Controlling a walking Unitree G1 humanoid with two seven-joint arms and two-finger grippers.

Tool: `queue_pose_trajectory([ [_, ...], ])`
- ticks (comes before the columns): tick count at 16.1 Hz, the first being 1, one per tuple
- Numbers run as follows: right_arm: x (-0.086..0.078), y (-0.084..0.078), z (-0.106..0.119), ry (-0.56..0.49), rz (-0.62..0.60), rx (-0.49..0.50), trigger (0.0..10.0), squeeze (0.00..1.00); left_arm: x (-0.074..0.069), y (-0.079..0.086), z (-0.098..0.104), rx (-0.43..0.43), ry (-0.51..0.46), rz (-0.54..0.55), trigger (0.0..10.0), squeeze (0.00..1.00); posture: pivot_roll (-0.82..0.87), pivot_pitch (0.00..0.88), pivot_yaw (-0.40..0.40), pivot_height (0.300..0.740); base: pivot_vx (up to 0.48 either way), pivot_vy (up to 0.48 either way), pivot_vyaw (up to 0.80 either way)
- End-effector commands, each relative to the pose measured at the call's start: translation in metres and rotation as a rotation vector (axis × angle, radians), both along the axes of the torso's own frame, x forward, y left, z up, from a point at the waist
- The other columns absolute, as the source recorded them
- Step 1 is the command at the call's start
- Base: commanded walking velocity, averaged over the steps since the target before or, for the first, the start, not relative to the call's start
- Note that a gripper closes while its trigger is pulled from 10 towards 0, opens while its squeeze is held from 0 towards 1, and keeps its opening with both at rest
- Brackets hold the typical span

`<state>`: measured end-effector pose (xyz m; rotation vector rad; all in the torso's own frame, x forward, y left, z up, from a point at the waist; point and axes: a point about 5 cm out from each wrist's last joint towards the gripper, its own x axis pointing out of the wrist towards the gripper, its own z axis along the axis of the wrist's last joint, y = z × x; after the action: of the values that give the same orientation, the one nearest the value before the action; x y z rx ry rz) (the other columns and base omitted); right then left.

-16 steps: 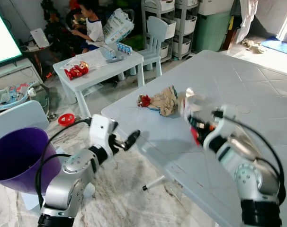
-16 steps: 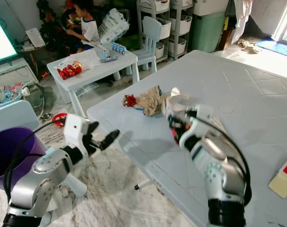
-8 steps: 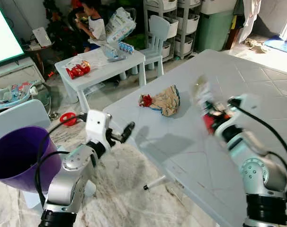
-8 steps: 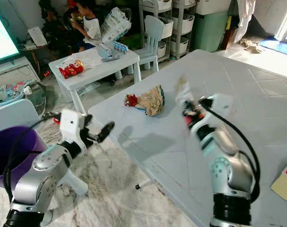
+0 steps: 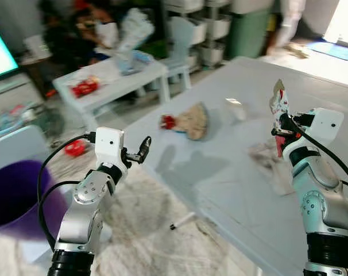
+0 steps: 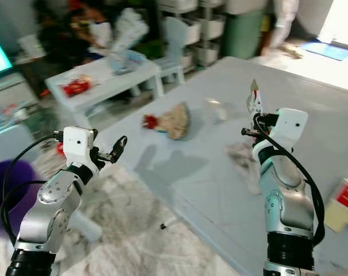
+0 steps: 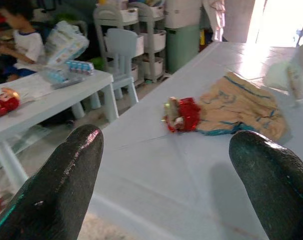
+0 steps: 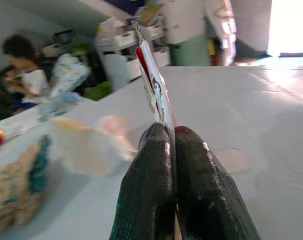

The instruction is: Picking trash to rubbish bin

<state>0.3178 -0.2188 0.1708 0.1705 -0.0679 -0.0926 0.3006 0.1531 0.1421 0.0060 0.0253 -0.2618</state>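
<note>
Raised above the pale blue surface (image 5: 231,172), right gripper (image 8: 172,150) clamped tight on a flat red-and-white wrapper (image 8: 152,90), held on edge between the fingers (image 8: 146,185), long axis upright, free end pointing up and away from the wrist. Seen from the head cameras as a thin strip standing above the gripper (image 5: 281,123), clear of the surface below. Lying flat near the surface's near-left edge, a crumpled tan paper piece with blue trim (image 7: 241,107), a small red scrap (image 7: 180,114) at the end toward the room. To the left of the held wrapper, a pale crumpled lump (image 8: 86,145), blurred. Left gripper (image 5: 144,148) out over the floor beside the surface's edge, fingers (image 7: 56,190) spread wide, holding nothing. Low at far left, a purple bin (image 5: 10,192). In the background, a person (image 7: 21,42) seated by a small white table (image 7: 51,95).
</note>
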Motion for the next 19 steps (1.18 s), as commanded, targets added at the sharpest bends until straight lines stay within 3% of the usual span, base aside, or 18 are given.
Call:
queue_pose_trajectory([
  [1, 0.000, 0.000, 0.001, -0.011, -0.015, -0.012, 0.0, 0.00, 0.004, 0.004, 0.004, 0.011, -0.020, 0.025, 10.0, 0.00, 0.01, 0.000, 0.040, 0.740, 0.000, 0.000, -0.80],
  [9, -0.001, 0.002, -0.003, -0.012, -0.015, 0.002, 0.0, 0.00, 0.006, 0.007, 0.003, 0.012, -0.040, 0.064, 10.0, 0.00, 0.01, 0.000, 0.039, 0.740, 0.000, 0.000, -0.80],
  [13, 0.000, 0.008, -0.009, 0.029, -0.005, 0.133, 0.0, 0.00, 0.007, 0.009, 0.004, 0.010, -0.045, 0.075, 10.0, 0.00, 0.01, 0.000, 0.039, 0.740, 0.000, 0.000, -0.33],
  [19, -0.001, 0.031, -0.001, 0.069, 0.085, 0.346, 0.0, 0.00, 0.007, 0.005, 0.000, 0.003, -0.035, 0.068, 10.0, 0.00, 0.00, 0.000, 0.037, 0.740, 0.000, 0.000, 0.00],
])
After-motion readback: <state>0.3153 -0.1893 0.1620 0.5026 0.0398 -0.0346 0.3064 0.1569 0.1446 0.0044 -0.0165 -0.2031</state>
